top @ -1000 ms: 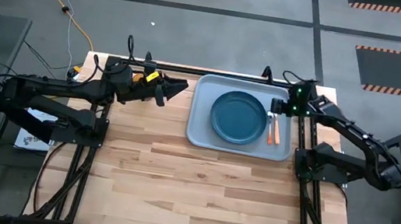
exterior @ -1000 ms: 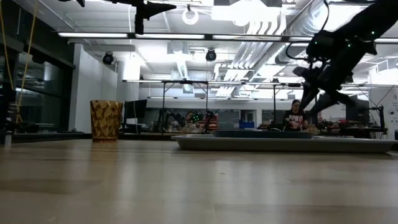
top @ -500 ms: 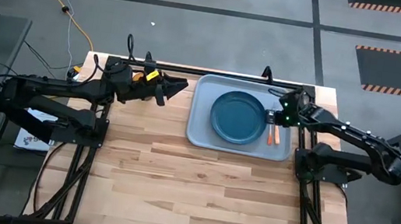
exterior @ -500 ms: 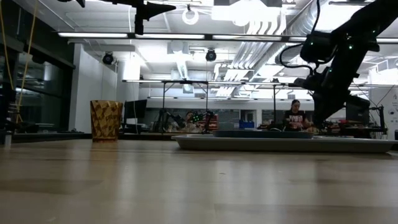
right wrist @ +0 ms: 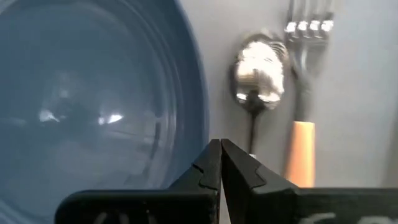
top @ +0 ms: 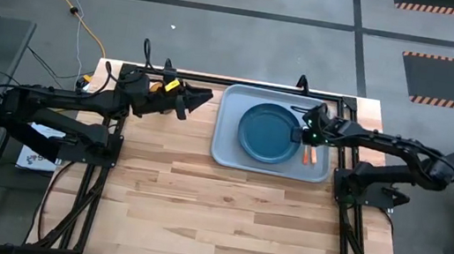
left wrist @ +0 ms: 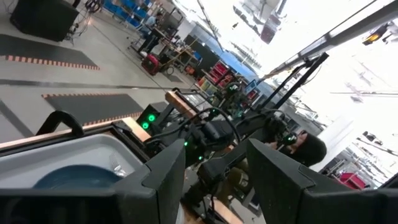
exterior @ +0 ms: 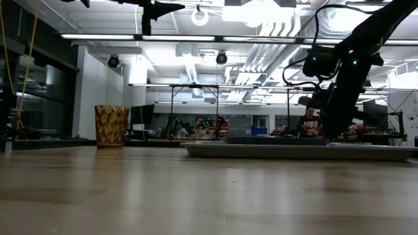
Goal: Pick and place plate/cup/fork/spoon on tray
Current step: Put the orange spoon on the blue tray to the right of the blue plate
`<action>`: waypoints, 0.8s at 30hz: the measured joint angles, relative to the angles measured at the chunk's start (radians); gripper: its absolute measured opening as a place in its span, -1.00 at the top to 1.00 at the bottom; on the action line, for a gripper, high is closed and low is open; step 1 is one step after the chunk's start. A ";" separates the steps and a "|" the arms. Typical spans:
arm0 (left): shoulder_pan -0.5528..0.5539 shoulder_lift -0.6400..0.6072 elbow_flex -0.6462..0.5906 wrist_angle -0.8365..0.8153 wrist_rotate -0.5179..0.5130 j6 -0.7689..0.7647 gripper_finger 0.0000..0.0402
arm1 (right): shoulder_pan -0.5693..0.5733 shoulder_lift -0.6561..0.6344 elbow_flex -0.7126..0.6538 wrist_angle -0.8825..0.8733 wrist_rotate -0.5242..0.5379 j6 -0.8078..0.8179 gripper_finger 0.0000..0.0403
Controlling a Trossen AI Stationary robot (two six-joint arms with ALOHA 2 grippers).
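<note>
The dark teal plate (top: 266,133) lies on the grey-blue tray (top: 226,149) at the table's far right. Right of the plate, on the tray floor, lie the spoon (right wrist: 258,65) and the orange-handled fork (right wrist: 303,93), side by side. My right gripper (right wrist: 220,144) is shut and hangs low over the tray, its tips between the plate's rim and the spoon's thin stem. My left gripper (top: 204,97) waits open in the air left of the tray, with nothing between its fingers. An amber cup (exterior: 112,126) stands at the table's far left. My right gripper points down at the tray floor close beside the spoon's stem (right wrist: 251,124). One finger (right wrist: 245,168) hides the stem's lower part. I cannot tell whether the shut fingers touch the spoon or the tray.
The wooden table top (top: 216,206) stretches bare in front of the tray. The tray's raised rim (exterior: 196,149) shows low in the low view. A person (exterior: 308,123) sits far behind the table in the room.
My right gripper has come down from above the tray's far right corner toward the plate's right rim, moving toward the table's left and near edges. Its fingers, spread a second ago, have shut. The plate, fork and spoon lie as before.
</note>
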 joint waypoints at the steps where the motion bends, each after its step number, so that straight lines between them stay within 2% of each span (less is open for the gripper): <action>1: 0.000 0.000 0.000 0.007 0.000 0.000 0.20 | 0.006 0.001 0.000 0.016 -0.004 0.006 1.00; 9: 0.000 0.000 0.001 0.026 0.000 0.000 0.19 | 0.026 -0.005 0.000 0.130 -0.044 0.033 1.00; 12: 0.000 0.000 0.001 0.026 0.000 0.000 0.19 | 0.016 -0.048 0.000 0.062 -0.065 -0.024 1.00; 17: 0.000 0.000 0.001 0.028 0.000 0.000 0.19 | -0.018 -0.170 0.000 -0.147 -0.059 -0.045 0.97; 20: 0.000 0.000 0.001 0.029 0.000 0.007 0.19 | -0.025 -0.225 -0.007 -0.173 -0.060 -0.046 0.84; 24: 0.000 0.000 0.001 0.031 0.000 0.007 0.19 | -0.018 -0.232 -0.063 -0.129 -0.059 0.000 0.50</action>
